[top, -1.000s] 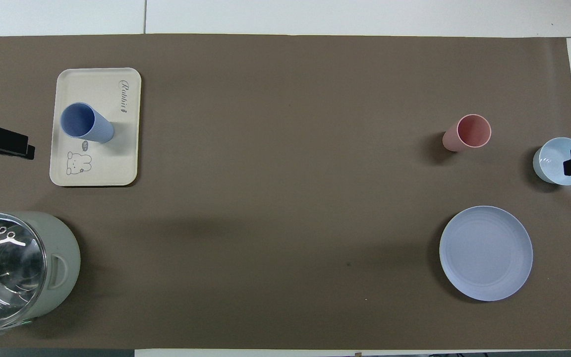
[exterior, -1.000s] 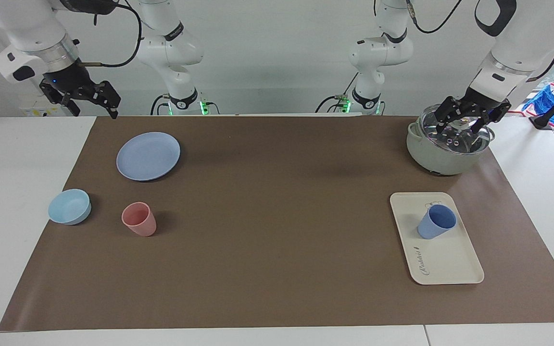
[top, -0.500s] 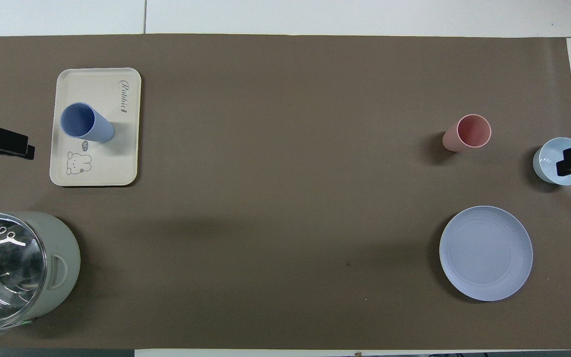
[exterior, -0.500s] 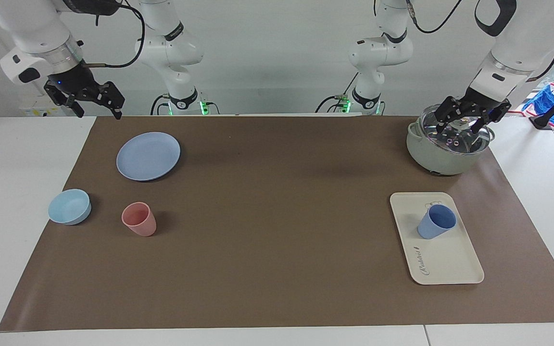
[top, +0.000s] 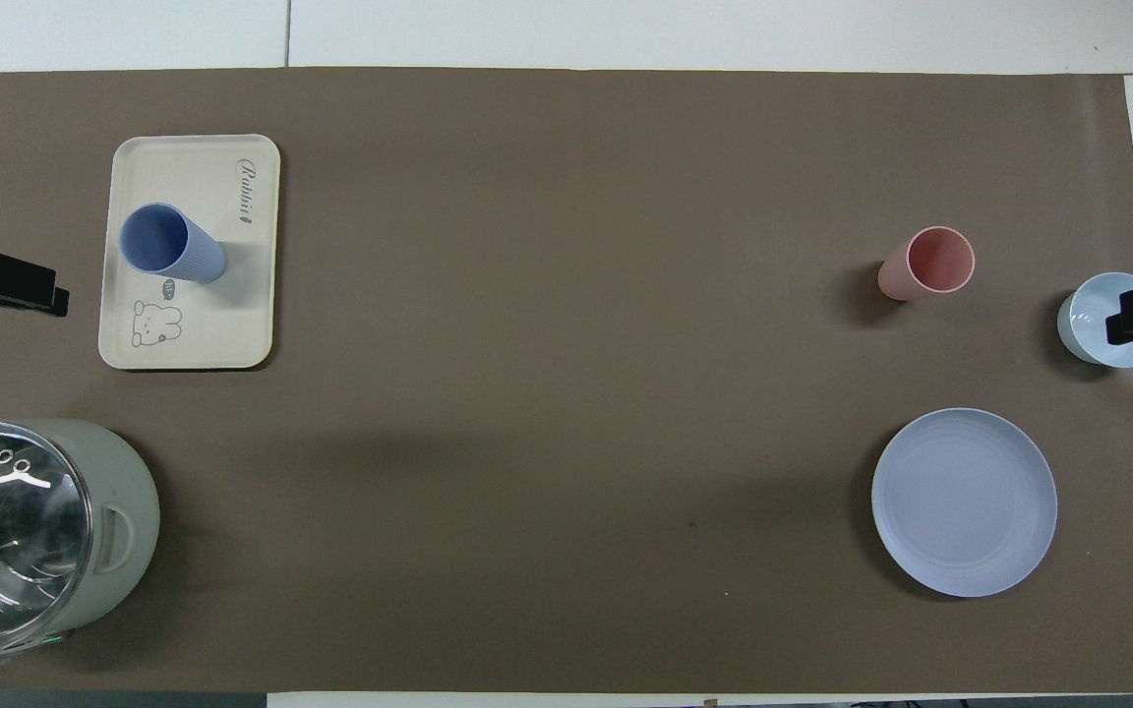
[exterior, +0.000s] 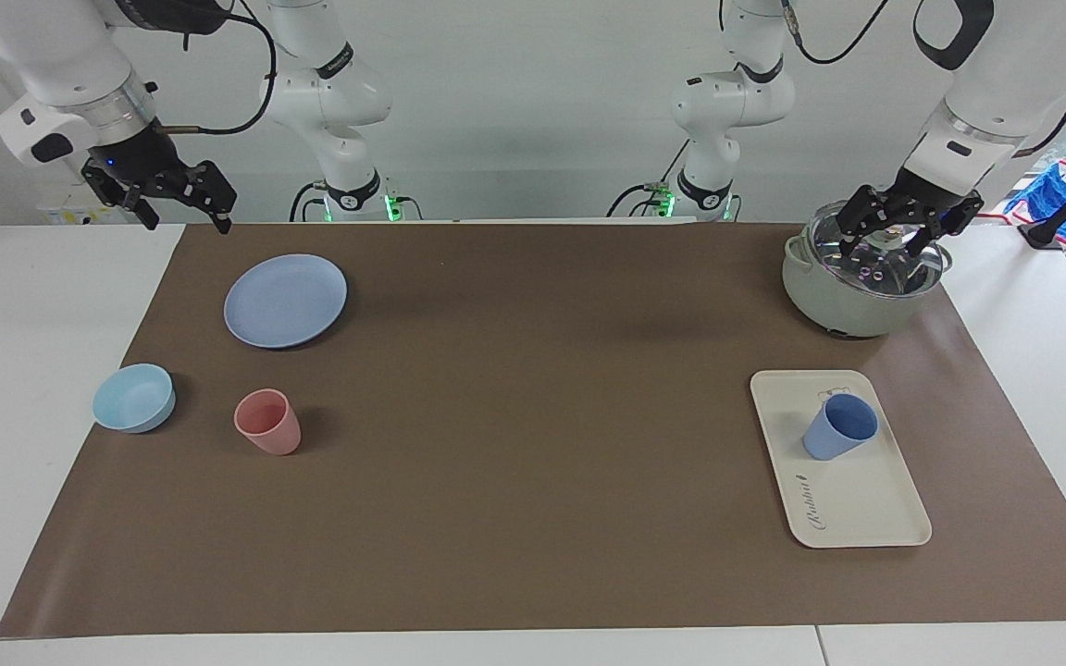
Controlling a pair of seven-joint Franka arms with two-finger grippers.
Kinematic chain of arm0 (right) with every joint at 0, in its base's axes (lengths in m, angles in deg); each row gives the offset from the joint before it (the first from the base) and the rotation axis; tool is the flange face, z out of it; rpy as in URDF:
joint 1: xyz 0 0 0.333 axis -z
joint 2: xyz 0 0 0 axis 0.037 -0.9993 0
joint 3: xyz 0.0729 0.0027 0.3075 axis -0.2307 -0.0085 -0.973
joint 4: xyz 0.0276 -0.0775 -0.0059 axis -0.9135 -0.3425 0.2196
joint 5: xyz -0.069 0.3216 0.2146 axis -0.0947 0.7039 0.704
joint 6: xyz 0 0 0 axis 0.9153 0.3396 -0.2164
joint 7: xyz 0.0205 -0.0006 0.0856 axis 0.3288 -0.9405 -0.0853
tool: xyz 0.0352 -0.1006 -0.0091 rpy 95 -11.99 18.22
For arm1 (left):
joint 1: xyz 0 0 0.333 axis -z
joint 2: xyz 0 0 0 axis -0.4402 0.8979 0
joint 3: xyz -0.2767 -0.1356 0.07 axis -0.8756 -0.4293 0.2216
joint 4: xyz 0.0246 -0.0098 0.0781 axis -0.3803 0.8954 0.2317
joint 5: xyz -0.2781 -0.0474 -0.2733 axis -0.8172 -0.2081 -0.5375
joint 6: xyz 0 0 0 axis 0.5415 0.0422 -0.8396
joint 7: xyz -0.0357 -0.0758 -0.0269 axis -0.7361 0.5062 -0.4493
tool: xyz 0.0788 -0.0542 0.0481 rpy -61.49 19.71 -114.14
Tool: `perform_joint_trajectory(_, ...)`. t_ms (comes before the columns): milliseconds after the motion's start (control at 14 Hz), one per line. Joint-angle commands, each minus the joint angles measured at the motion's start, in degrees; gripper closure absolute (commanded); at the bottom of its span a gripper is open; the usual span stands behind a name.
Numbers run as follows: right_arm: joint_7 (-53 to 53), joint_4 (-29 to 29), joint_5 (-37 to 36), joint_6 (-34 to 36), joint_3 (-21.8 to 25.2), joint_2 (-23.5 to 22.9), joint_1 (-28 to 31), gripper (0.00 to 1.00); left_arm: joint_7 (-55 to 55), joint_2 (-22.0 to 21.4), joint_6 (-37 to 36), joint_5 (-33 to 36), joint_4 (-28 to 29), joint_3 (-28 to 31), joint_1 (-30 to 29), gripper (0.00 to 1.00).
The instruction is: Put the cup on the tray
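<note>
The periwinkle-blue cup (exterior: pixel 838 427) stands upright on the cream tray (exterior: pixel 866 504), on the half with the rabbit drawing, at the left arm's end of the table. It also shows in the overhead view (top: pixel 171 243) on the tray (top: pixel 203 334). My left gripper (exterior: pixel 894 242) is open and empty, raised near the tray. My right gripper (exterior: pixel 186 217) is open and empty, raised over the table's edge at the right arm's end, near the light-blue bowl (exterior: pixel 285 301).
A grey-green pot with a glass lid (top: pixel 114 511) stands nearer to the robots than the tray. At the right arm's end are a round blue plate (top: pixel 964 501), a pink tumbler (exterior: pixel 267 422) and a light-blue bowl (exterior: pixel 134 398).
My right gripper has shifted slightly while staying raised. The cup, the tray and the left gripper have not moved.
</note>
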Motion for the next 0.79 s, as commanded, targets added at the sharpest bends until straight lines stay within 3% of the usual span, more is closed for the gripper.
perform_joint_trajectory(0, -1.9, -3.1, 0.5, -2.7, 0.7, 1.5, -0.3, 0.00, -0.8, -1.7, 0.6, -0.4, 1.9, 0.3, -0.1, 0.00)
perform_joint_trajectory(714, -2.7, -3.0, -0.2, -2.7, 0.7, 1.4, -0.2, 0.00, -0.8, -1.7, 0.6, -0.4, 1.9, 0.3, -0.1, 0.00)
